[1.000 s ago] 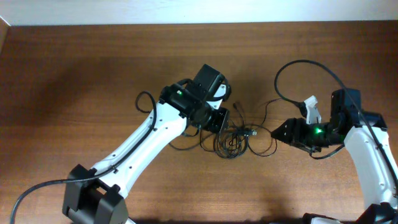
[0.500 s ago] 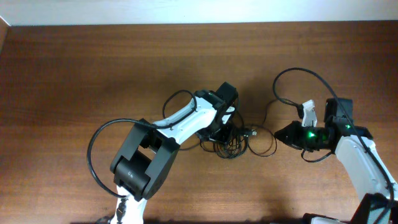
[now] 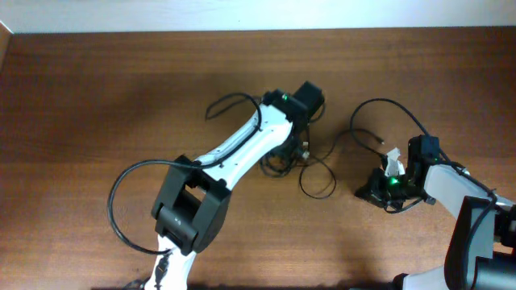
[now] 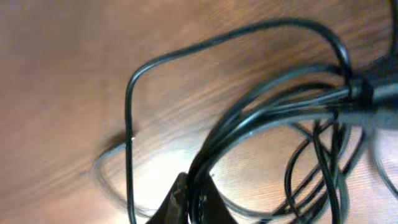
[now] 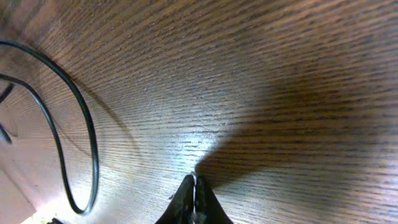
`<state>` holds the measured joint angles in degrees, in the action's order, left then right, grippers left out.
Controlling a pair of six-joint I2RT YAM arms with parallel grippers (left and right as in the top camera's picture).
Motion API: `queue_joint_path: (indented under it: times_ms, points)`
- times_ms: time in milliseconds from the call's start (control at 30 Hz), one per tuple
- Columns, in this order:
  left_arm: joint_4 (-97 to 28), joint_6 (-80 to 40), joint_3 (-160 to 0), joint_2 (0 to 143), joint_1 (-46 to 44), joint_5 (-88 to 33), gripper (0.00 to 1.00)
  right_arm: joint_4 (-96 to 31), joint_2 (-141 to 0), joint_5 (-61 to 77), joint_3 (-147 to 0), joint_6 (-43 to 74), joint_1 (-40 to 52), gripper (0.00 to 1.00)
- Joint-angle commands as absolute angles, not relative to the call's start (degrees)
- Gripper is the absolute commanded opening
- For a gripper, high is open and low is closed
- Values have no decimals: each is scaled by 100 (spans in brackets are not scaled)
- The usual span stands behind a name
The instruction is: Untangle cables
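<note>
Risk, grip: left tool (image 4: pixel 191 200) is closed narrow and looks pinched on several strands of the cables (image 4: pixel 280 112) right at its tips. A hard pull may drag the whole bundle instead of freeing one cord.
Risk, slip: several cords in a thin pinch — they may slide out under tension.
Risk, knot: the strands gather tight at the knot (image 4: pixel 356 92) further out, and pulling likely cinches it.
Right tool: right tool (image 5: pixel 194 198) is closed, tips down at the counter (image 5: pixel 280 74), nothing seen between them — probably anchoring nothing.
Cables vs left tool: they start at the tips and fan up and right over the counter.
Cables vs right tool: one black loop (image 5: pixel 87 146) lies off to the side, apart from the tips.
</note>
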<state>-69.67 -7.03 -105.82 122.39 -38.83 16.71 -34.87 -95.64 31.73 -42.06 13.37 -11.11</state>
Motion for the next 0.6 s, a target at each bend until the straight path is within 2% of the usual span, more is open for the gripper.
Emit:
queue_joint_path:
  times_ms: [0, 100, 200, 233, 267, 300, 333, 400, 500, 567]
  points:
    - [-7513, -637, -11747, 12210, -3874, 1822, 0, -3446, -9815, 2241, -4104, 1402, -1122, 4]
    - [-7900, -454, -12486, 12210, -3872, 1317, 0, -3951, -9808, 2408, -4431, 1367, -1140, 4]
    - [-7940, 1000, -12606, 12213, -3859, -980, 1, -5002, -9776, 3385, -5424, 327, -1138, 4]
    - [-7940, 1017, -12606, 12213, -3839, -1225, 2, -5288, -9769, 3892, -5714, -91, -1138, 7]
    - [-7944, 1015, -12606, 12213, -3793, -1485, 2, -5572, -9769, 4578, -6005, -611, -1138, 16]
    - [-7981, 1015, -12606, 12213, -3708, -1859, 2, -5763, -9769, 5166, -6200, -996, -1129, 39]
    - [-8027, 967, -12606, 12213, -3629, -2165, 3, -5789, -9769, 5518, -6246, -1120, -1127, 54]
    - [-8099, 714, -12606, 12213, -3457, -2596, 4, -5789, -9771, 5964, -6243, -1444, -1127, 69]
    - [-8197, 674, -12604, 12213, -3148, -3638, 6, -5822, -9771, 6016, -6243, -1479, -1122, 70]
    - [-8217, 604, -12599, 12215, -2978, -3732, 8, -5924, -9771, 6420, -6243, -1651, -1096, 66]
